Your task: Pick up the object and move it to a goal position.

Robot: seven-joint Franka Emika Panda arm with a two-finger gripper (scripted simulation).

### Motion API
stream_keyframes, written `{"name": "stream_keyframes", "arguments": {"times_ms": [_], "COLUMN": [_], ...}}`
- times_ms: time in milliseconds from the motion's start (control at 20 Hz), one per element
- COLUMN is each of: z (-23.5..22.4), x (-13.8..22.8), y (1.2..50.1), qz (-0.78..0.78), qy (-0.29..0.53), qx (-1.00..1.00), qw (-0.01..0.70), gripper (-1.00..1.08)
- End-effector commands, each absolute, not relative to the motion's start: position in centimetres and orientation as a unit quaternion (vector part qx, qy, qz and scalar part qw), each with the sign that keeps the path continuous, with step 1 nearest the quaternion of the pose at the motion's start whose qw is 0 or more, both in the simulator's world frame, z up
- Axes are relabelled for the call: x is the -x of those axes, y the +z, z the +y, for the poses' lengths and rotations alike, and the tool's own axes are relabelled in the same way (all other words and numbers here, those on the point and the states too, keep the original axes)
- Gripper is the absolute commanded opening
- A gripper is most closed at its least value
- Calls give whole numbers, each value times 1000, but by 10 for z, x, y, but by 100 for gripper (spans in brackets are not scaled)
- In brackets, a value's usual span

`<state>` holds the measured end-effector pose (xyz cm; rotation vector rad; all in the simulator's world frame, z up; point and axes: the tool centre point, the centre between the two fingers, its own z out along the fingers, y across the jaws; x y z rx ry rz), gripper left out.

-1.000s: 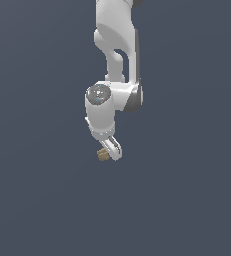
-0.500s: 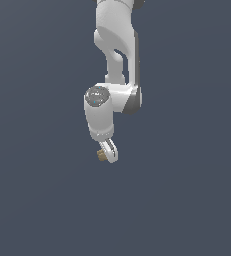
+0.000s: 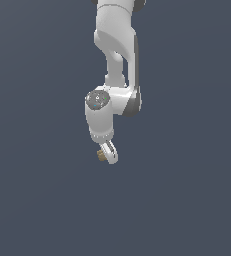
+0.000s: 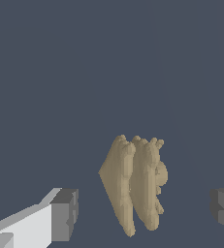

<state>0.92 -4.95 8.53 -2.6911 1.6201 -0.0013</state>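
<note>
The tan object (image 4: 135, 186) sits between the fingers (image 4: 65, 214) of the gripper (image 3: 107, 155), which stands wide open, touching neither grey pad.

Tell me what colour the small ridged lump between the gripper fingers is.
Tan-brown all over; the lump shows best in the wrist view.

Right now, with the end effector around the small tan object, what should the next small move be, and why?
Probably closing the fingers. In the wrist view the tan object sits between the two grey pads, with a clear gap on each side, so nothing grips it yet. In the exterior view the end effector is already down at the object, so moving further seems unnecessary before closing.
</note>
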Motion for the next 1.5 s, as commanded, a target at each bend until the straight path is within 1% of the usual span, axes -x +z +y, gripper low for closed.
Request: {"name": "stream_keyframes", "arguments": {"times_ms": [0,200,450,500,1100,1450], "z": [-50,-50,-50,-50,-48,-29], "x": [-8,-8,-9,-9,-9,2], "y": [73,54,47,47,48,54], "qz": [516,517,517,517,517,517], "qy": [0,0,0,0,0,0], "qx": [856,856,856,856,856,856], "qw": [0,0,0,0,0,0], "gripper": [100,100,100,-100,-100,-100]}}
